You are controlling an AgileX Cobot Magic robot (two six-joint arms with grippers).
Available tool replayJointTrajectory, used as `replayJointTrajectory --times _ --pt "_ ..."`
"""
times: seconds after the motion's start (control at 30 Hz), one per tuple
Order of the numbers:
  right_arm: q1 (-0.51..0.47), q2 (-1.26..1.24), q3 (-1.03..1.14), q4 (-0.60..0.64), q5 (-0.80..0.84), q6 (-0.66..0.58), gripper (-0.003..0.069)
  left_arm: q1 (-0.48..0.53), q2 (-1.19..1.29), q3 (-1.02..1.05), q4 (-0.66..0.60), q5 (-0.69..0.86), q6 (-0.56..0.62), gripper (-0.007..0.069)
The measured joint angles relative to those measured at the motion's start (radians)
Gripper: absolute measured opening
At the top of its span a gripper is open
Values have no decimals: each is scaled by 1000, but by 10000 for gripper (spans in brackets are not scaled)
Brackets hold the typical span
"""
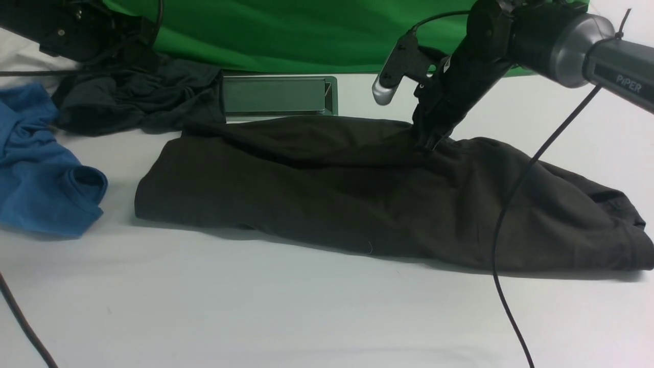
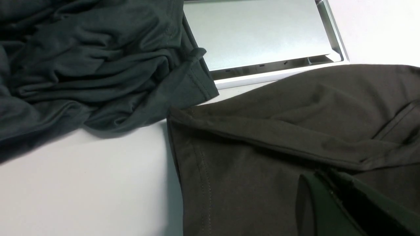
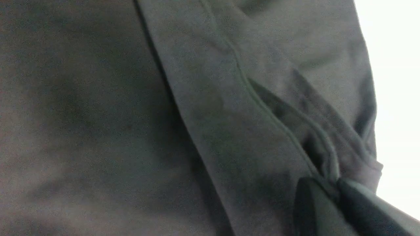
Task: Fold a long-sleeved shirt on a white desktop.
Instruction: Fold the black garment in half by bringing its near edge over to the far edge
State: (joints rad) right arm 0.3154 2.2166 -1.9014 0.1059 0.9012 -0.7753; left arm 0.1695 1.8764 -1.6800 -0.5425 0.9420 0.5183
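Observation:
The long-sleeved shirt (image 1: 332, 194) is dark brown and lies folded into a long band across the white desktop (image 1: 255, 306). Its right end is bunched near the table's right side. My right gripper (image 1: 431, 142) comes down on the shirt's far edge, right of the middle. In the right wrist view this gripper (image 3: 331, 183) is shut on a seamed fold of the shirt (image 3: 131, 114). My left arm (image 1: 66, 30) hangs at the far left. In the left wrist view the left gripper (image 2: 323, 175) is shut, empty, above the shirt's (image 2: 279, 131) left end.
A dark grey-teal garment (image 1: 138, 97) is crumpled at the back left, touching the grey hatch (image 1: 276, 96). A blue shirt (image 1: 36, 163) lies at the left edge. The green backdrop (image 1: 286, 30) closes the far side. The right arm's cable (image 1: 506, 214) hangs over the shirt.

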Motion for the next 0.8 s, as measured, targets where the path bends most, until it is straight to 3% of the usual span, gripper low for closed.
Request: replayJointTrajectory --times 0.53,0.8 --pt "-37 34 -78 52 -223 55 75 0 0 0 1 0 1 21" --pt "-88 127 -78 51 -236 207 103 0 0 0 8 7 1 21"
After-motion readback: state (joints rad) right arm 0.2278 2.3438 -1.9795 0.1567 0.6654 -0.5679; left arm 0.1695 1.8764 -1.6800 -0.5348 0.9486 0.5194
